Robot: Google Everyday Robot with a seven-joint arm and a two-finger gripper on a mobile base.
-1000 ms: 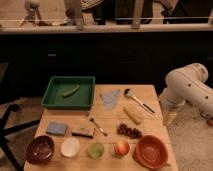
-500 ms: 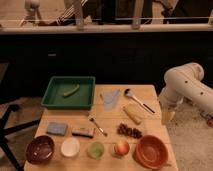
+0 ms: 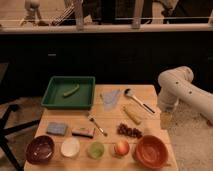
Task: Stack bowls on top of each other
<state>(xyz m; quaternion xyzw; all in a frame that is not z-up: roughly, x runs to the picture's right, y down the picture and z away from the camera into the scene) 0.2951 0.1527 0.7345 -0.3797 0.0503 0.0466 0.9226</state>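
The arm point(image 3: 180, 85) has edged a touch toward the table point(image 3: 112, 116) since a second ago, and its gripper point(image 3: 166, 120) sits a shade nearer the edge. Nothing on the table has shifted. The gripper hangs just off the table's right edge, level with the cob point(image 3: 132, 114), over the floor. It is pale and hard to make out from here, but its jaws look spread wide and it carries nothing.

There are two bowls. The orange bowl point(image 3: 151, 151) is at the front right corner and the maroon bowl point(image 3: 40, 149) at the front left, well apart and both upright. Between them three things stand in one row: one white dish point(image 3: 70, 147), one green cup point(image 3: 96, 149) and one apple point(image 3: 121, 148), the apple just beside the orange bowl.

Behind the row lie one blue sponge point(image 3: 57, 128), one brown block point(image 3: 82, 132), one fork point(image 3: 97, 126), one dark cluster point(image 3: 129, 131) and the one cob. At the back are one green tray point(image 3: 55, 102) holding one green pod point(image 3: 71, 90), one clear bag point(image 3: 111, 98) and one spoon point(image 3: 138, 100).

Each bowl sits close to the front edge and to its own side edge. Bare wood shows along the right side between the spoon and the orange bowl, nearest the gripper. There is a smaller bare patch between the fork and the cob. One chair point(image 3: 7, 130) stands off the left side.
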